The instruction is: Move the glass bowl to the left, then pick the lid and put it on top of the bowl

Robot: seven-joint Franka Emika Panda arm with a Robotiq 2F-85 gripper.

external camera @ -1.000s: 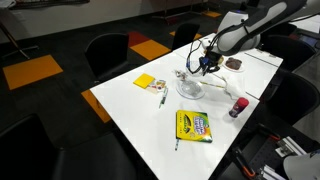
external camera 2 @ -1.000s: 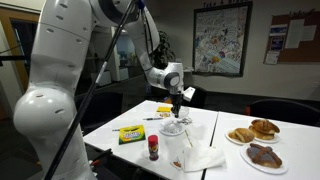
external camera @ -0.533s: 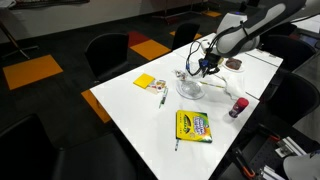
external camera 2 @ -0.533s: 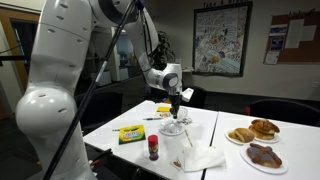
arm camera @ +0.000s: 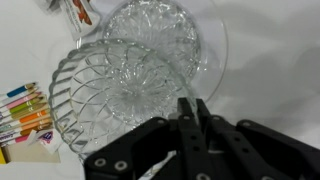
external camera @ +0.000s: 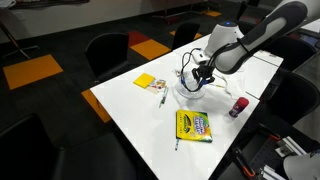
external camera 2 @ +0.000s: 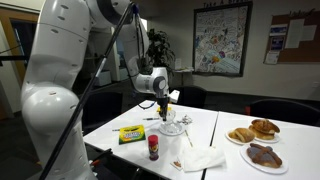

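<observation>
1. Step one of two is in hand: shifting the glass bowl (arm camera: 110, 100) left. The lid (arm camera: 160, 35) is not yet on it, so the task looks early.
2. The fingers (arm camera: 186, 118) are clenched almost together with only a thin dark slit between them. Their tips sit right at the bowl's rim on the side nearest the wrist camera. I judge they pinch that rim, though the glass inside the slit is too clear to see.
3. The bowl body lies ahead and to the left of the tips in the wrist view. It is held in the air above the white desk (external camera: 140, 110).
4. The lid lies on a plate just behind the bowl in the wrist view. Their edges overlap in the picture, and I cannot tell whether they touch.
5. In both exterior views the bowl (external camera: 190, 93) (external camera 2: 172, 126) hangs directly under the arm's end, near the crayon box (external camera: 193, 125) but apart from it. The lid cannot be picked out there.
6. Next move, as a judgement: carry the bowl sideways, low and slow, with a firm hold because the glass rim is slick. Watch that the bowl does not drag the lid along.
7. After that, let go, go to the lid's rim, lift it and centre it over the bowl.
</observation>
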